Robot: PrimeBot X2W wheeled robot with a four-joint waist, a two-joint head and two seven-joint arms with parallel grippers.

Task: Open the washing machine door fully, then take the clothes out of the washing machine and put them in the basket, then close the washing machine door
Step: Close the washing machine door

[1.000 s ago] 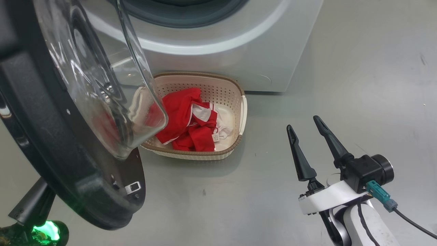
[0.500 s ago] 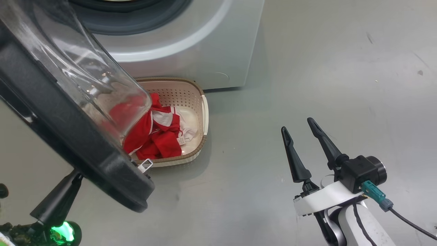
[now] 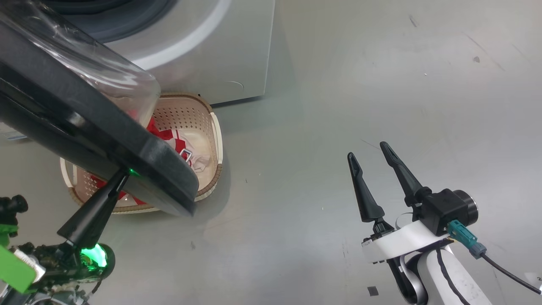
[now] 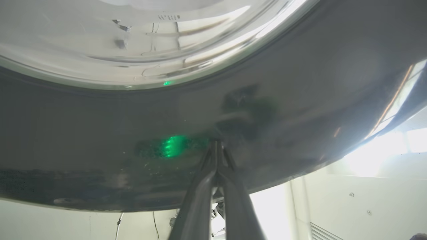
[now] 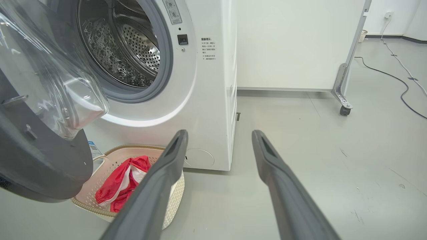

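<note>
Left pincer (image 3: 125, 173), closed on nothing, is resting its joined tips against the black rim of the washing machine door (image 3: 127, 144).

The door is standing partly open, swung out from the washing machine (image 3: 203, 55), with its glass bowl hanging over the basket (image 3: 219, 144). The basket is sitting on the floor (image 3: 338, 84) just in front of the machine's lower front. The clothes (image 3: 163, 134) are lying inside it, partly hidden behind the door in the head view. The right pincer (image 3: 367, 150) is hovering over bare floor, well apart from the basket, its fingers spread wide and gripping nothing.
</note>
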